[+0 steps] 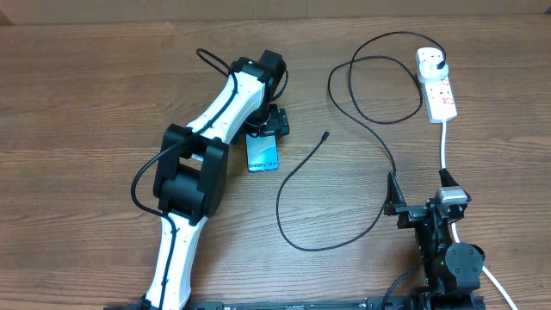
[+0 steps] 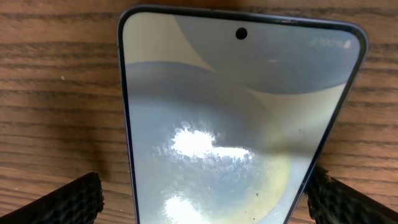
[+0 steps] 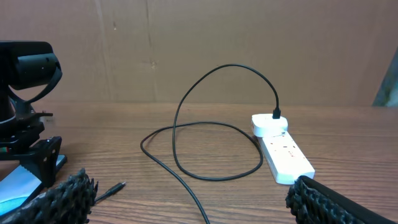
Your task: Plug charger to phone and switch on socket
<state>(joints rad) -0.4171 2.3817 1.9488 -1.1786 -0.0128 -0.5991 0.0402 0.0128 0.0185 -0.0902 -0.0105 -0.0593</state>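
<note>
Phone (image 1: 263, 153), from above: flat on the table (image 1: 86, 103), screen up, by the left gripper (image 1: 269, 129).
Charger (image 1: 280, 194): plugged into the socket (image 1: 436, 86); its tip (image 1: 325, 135) lies loose near the phone.
Right gripper (image 1: 422, 202): spread wide, holding nothing.
Left wrist, fingers (image 2: 71, 202): spread wide, one each side of the phone.
Right wrist, fingers (image 3: 62, 199): spread wide; socket and looping charger ahead.

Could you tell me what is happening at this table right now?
The left gripper hangs open over the phone, a finger on either side, not gripping it. The charger is plugged into the white extension strip, but its connector tip lies loose on the table beside the phone. The right gripper sits open near the strip's cord, holding nothing.
</note>
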